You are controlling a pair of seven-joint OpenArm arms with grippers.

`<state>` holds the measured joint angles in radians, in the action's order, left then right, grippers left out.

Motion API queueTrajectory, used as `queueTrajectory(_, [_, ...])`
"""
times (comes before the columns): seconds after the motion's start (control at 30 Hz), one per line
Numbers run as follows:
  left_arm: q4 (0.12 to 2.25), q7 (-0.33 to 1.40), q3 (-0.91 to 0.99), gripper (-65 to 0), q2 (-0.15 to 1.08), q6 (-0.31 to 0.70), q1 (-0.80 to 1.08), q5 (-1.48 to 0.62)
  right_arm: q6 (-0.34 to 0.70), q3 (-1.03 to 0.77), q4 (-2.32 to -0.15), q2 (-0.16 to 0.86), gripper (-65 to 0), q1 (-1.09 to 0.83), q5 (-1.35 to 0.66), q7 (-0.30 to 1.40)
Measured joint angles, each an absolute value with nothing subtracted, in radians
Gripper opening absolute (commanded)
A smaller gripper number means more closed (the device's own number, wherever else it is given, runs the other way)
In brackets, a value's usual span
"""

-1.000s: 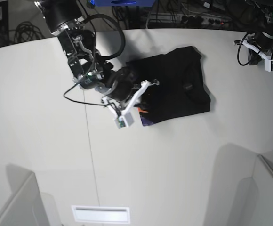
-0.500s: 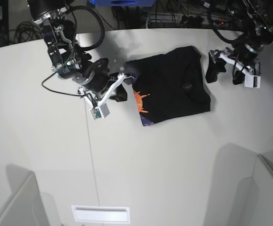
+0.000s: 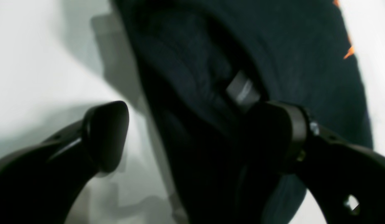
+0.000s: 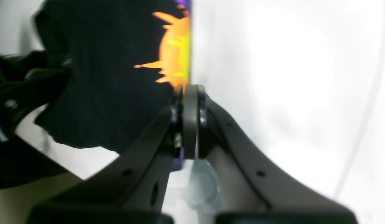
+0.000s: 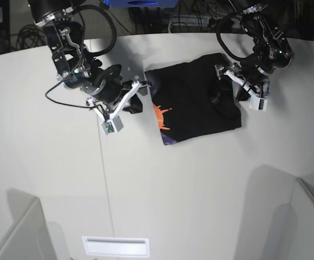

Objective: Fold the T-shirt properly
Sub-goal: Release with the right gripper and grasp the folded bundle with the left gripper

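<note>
Left pincer (image 3: 186, 137) spread wide, one finger above bare tabletop (image 3: 30, 62), the other over the edge of the T-shirt (image 3: 289, 46), black cloth between them. Right pincer (image 4: 189, 121) pressed together, apparently empty, just beside the shirt's printed edge. Likely step: left arm taking hold for another fold. Next calls for closing on that edge and carrying it across. Count: one shirt, two pincers.
</note>
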<state>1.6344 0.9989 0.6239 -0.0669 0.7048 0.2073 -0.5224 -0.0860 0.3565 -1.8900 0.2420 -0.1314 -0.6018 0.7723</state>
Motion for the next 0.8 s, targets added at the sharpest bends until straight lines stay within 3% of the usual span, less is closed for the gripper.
queueTrajectory(0.2, [1.588, 0.976, 0.623, -3.3, -0.066, 0.709, 0.191, -0.542, -0.086, 0.353, -1.89, 0.246, -65.0, -0.149, -0.599, 0.775])
queueTrajectory(0.27, [1.584, 0.975, 0.623, -9.9, -0.066, 0.709, 0.189, -0.542, -0.086, 0.343, -1.89, 0.242, -65.0, -0.147, -0.602, 0.77])
queueTrajectory(0.47, [1.573, 0.988, 0.622, -40.6, -0.067, 0.707, 0.189, -0.528, -0.086, 0.306, -1.893, 0.245, -65.0, -0.15, -0.595, 0.772])
queueTrajectory(0.7, [1.572, 1.001, 0.535, -65.0, -0.045, 0.616, 0.183, -0.528, -0.086, 0.305, -1.897, 0.245, -65.0, -0.172, -0.598, 0.765])
queueTrajectory(0.8, [1.574, 1.009, 0.442, -65.0, 0.007, 0.575, 0.176, -0.528, -0.075, 0.236, -1.902, 0.239, -65.0, -0.216, -0.606, 0.768])
